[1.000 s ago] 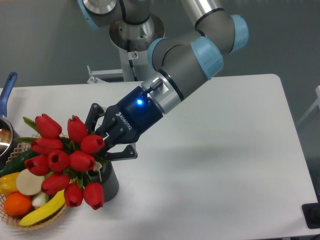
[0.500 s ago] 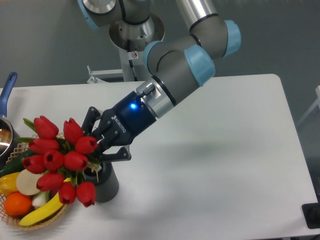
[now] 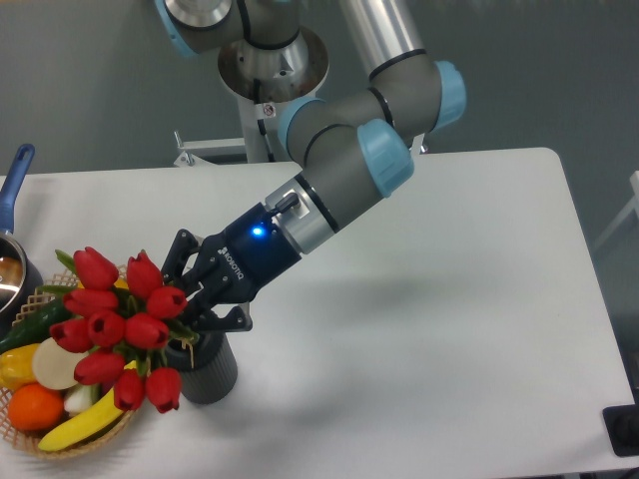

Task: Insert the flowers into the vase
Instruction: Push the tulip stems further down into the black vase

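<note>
The flowers (image 3: 118,327), a bunch of red tulip buds with green stems, lean out to the left over the vase. The vase (image 3: 206,370) is a short dark grey ribbed cylinder standing near the table's front left. The stems run down into its mouth. My gripper (image 3: 196,299) is shut on the stems just above the vase's rim, tilted down to the left. The stems' lower ends are hidden inside the vase.
A wicker basket (image 3: 70,439) with a banana, an orange, other fruit and a green vegetable sits at the front left, right beside the vase. A metal pot with a blue handle (image 3: 14,178) stands at the left edge. The white table (image 3: 429,329) extends to the right.
My gripper has moved down and to the left with the flowers. The bunch now sits lower, with the stems deeper in the vase.
</note>
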`<action>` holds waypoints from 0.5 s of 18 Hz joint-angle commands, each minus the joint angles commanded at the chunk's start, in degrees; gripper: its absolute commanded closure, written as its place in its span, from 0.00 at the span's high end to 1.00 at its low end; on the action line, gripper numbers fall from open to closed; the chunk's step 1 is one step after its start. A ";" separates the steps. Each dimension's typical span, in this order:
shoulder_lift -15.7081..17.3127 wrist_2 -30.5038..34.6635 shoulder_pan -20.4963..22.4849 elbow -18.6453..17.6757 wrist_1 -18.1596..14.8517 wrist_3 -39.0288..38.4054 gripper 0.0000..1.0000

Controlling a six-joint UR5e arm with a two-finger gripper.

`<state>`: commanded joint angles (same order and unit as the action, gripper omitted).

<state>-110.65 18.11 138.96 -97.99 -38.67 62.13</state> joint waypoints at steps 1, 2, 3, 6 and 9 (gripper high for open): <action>0.00 0.00 -0.09 -0.61 0.00 0.70 0.16; 0.00 0.00 -0.09 -0.97 0.00 1.23 0.16; 0.00 0.00 -0.09 -1.49 0.00 1.93 0.16; -0.09 0.00 -0.09 -2.81 -0.09 4.13 0.17; -0.44 0.00 -0.09 -3.87 -0.09 6.41 0.18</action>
<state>-111.09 18.11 138.87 -101.86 -38.76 68.55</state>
